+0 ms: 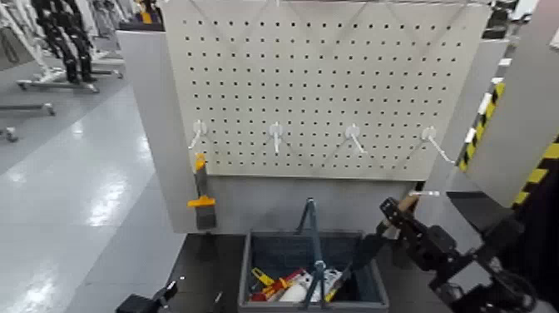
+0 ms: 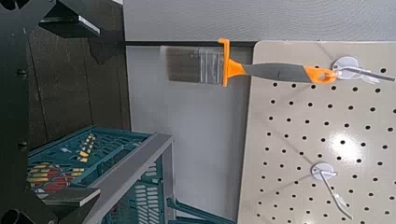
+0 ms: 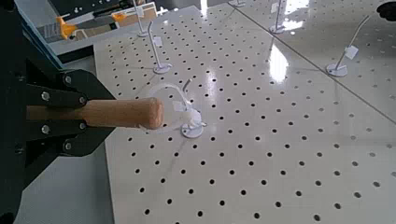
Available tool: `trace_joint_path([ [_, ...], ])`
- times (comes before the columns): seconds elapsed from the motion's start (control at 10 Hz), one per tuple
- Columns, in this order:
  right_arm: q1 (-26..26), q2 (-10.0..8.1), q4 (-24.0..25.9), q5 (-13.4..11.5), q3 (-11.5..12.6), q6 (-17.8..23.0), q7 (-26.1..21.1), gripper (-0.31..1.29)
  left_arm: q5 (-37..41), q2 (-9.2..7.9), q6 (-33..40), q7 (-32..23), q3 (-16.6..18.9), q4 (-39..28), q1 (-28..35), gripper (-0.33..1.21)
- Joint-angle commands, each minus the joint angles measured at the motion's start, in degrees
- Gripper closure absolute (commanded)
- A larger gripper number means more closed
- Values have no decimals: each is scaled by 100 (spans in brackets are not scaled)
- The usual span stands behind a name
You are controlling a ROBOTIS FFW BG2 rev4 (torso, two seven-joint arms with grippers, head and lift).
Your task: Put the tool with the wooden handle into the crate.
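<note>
The tool with the wooden handle is gripped by my right gripper, which is shut on it in front of the pegboard's lower right. Its dark blade slants down toward the crate's right rim. In the right wrist view the tan handle sticks out from between the black fingers, its end close to an empty hook. The dark grey-blue crate stands below, with its loop handle upright. My left gripper waits low at the left, open, and the crate shows in its view.
A white pegboard stands behind the crate with a row of hooks. A paintbrush with a grey-and-orange handle and grey bristles hangs from the leftmost hook. Red, yellow and white items lie inside the crate. A yellow-and-black striped post stands at the right.
</note>
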State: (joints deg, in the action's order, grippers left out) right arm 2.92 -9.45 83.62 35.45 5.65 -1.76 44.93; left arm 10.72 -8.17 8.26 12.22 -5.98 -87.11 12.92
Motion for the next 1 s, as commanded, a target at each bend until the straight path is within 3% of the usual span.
trace_joint_path([
  [0.1,156,75,-584,392,-468,220,-11,116,0,0,0,0,0,1,0,11],
  [0.5,244,110,-865,445,-899,193,-222,115,9,0,9,9,0,1,0,11],
  [0.6,253,110,-883,489,-952,167,-248,108,9,0,9,9,-9,1,0,11],
  [0.9,244,92,-786,489,-908,132,-239,20,9,0,18,9,0,-8,9,11],
  [1.0,235,92,-742,445,-846,132,-248,11,9,0,18,9,9,-17,9,11],
])
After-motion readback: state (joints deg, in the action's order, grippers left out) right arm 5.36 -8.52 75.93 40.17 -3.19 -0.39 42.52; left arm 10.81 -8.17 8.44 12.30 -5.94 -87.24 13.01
